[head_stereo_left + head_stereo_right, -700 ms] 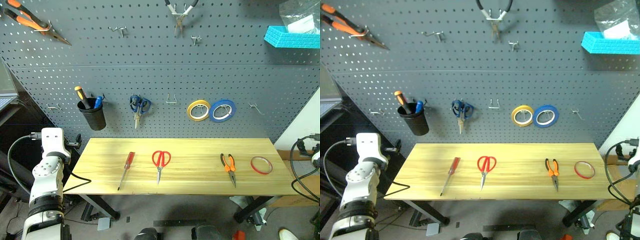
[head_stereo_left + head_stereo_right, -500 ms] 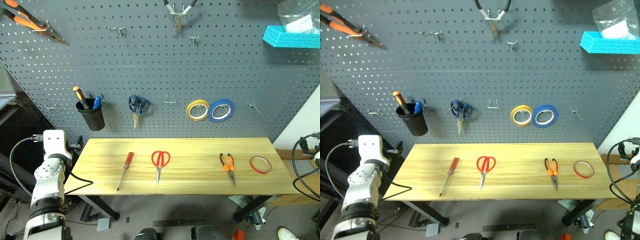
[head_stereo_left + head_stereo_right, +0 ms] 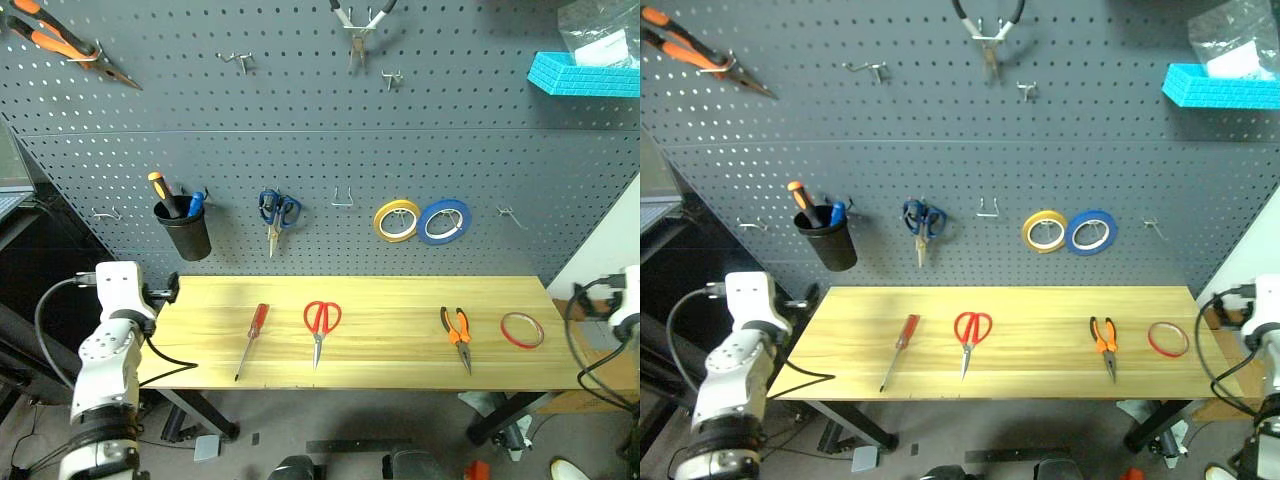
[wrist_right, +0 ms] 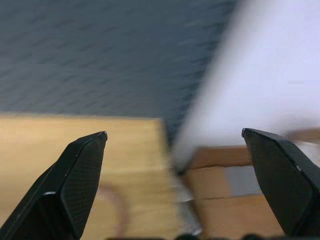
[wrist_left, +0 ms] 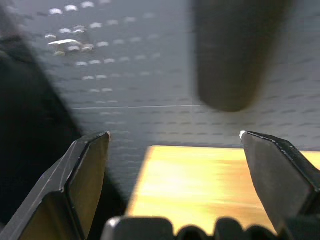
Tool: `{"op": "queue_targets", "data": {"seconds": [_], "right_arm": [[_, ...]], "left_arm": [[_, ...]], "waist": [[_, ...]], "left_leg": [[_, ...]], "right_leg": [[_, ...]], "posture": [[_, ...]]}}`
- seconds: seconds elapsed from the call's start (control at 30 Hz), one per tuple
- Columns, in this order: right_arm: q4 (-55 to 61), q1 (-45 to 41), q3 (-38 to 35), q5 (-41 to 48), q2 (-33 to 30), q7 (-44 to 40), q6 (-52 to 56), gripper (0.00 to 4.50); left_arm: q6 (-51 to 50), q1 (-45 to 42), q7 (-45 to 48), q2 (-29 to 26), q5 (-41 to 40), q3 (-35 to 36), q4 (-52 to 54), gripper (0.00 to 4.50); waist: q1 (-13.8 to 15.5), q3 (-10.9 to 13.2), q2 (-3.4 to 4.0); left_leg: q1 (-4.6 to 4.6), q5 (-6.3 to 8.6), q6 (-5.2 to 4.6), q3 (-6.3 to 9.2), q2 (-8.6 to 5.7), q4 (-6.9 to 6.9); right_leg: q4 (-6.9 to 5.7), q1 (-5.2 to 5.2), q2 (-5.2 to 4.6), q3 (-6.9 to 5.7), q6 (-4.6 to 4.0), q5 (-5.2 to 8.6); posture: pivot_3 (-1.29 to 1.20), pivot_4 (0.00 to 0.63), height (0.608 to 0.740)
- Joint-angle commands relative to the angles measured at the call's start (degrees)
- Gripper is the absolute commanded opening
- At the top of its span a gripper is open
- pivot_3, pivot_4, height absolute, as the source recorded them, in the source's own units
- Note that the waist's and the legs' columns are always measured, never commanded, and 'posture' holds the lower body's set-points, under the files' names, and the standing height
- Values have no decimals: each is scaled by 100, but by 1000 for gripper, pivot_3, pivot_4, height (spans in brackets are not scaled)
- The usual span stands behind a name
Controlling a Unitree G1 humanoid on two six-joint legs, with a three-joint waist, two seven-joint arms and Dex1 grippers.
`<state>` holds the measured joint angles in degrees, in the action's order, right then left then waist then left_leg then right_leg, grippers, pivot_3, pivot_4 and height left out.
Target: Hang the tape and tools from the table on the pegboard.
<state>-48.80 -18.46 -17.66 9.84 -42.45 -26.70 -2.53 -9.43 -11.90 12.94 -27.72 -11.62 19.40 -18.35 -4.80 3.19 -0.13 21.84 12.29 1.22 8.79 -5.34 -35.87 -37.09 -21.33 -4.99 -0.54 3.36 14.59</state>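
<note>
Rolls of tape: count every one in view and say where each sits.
3. The thin red ring of tape lies flat near the table's right end. The yellow roll and the blue roll hang side by side on the pegboard above.

- Grey floor [image 3: 330,420] under the black legs [image 3: 205,415].
- White wall [image 3: 610,240] at the right, cardboard box [image 3: 575,400] below it.
- Even, bright light.

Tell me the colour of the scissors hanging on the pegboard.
Blue handles, steel blades: the hanging scissors on the pegboard show best in the left eye view.
</note>
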Motion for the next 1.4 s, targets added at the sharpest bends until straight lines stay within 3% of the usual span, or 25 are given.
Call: {"op": "queue_targets", "data": {"seconds": [0.03, 0.17, 0.3, 0.43, 0.6, 0.77, 0.9, 1.2, 1.3, 1.4], "right_arm": [[1693, 532, 303, 235, 146, -537, 760, 4500], [2678, 842, 546, 197, 349, -584, 1377, 4500], [2875, 758, 686, 166, 478, -622, 1662, 4500], [2391, 251, 973, 129, 444, -953, 2138, 4500], [1107, -703, 1207, -259, 439, -830, 2053, 4500], [-589, -1640, 1338, -661, 436, -550, 1771, 4500], [-1607, -2153, 1430, -918, 457, -263, 1671, 4500], [-2408, -2440, 1529, -1163, 581, -464, 1906, 4500], [-2484, -2408, 1591, -1242, 598, -590, 2015, 3905], [-2508, -2355, 1671, -1346, 610, -636, 2056, 2901]], "left_arm": [[-936, 97, 230, 183, -280, -444, 1252, 4484], [-1622, 132, 500, 307, -297, -991, 1902, 4484], [-1771, -3, 1231, 162, -249, -1709, 2304, 4484], [-1756, -231, 2556, -109, -322, -2819, 2919, 4484], [-1168, -634, 3656, -396, 85, -3812, 2868, 4484], [-764, -1055, 4055, -242, 296, -4142, 2458, 4484], [-615, -1270, 4230, -111, 361, -4195, 2299, 4484], [-493, -1418, 4402, -73, 491, -4094, 2174, 4484], [-486, -1440, 4408, -59, 469, -4029, 2190, 4500], [-500, -1438, 4426, -52, 420, -3987, 2247, 4500]], "waist": [[3, 58, 5], [2, 197, 14], [2, 340, 12], [16, 507, 11], [1, 689, -7], [3, 828, -23], [4, 914, -46], [-1, 941, -57], [-3, 941, -57], [-1, 941, -57]], "left_leg": [[2, 0, 0, 0, 0, 0], [-1, 1, -1, -2, -2, -5], [2, 0, -1, -10, 1, -5], [10, 1, -4, -21, 3, -2], [23, 9, -21, -70, 11, 4], [91, 12, -29, -105, 12, -6], [94, 21, -44, -110, 5, -8], [102, 34, -66, -151, 0, -10], [99, 34, -67, -161, 0, -13], [98, 34, -67, -161, 1, -16]], "right_leg": [[-1, -1, 0, 0, 0, 0], [-5, 4, -5, 2, -8, 6], [-10, -6, -4, 5, -19, 8], [-2, -11, 2, 5, -15, 5], [2, -37, -1, 24, -23, 1], [-2, -105, 0, 45, -35, -21], [4, -109, -1, 70, -25, -26], [5, -135, 0, 121, -3, -33], [4, -135, 2, 132, 2, -35], [4, -134, 3, 132, 4, -36]], "posture": [[-117, 85, 740], [-134, 118, 740], [-137, 139, 740], [-152, 169, 740], [-163, 216, 740], [-154, 237, 740], [-132, 245, 740], [-108, 227, 740], [-102, 223, 740], [-100, 219, 740]]}}
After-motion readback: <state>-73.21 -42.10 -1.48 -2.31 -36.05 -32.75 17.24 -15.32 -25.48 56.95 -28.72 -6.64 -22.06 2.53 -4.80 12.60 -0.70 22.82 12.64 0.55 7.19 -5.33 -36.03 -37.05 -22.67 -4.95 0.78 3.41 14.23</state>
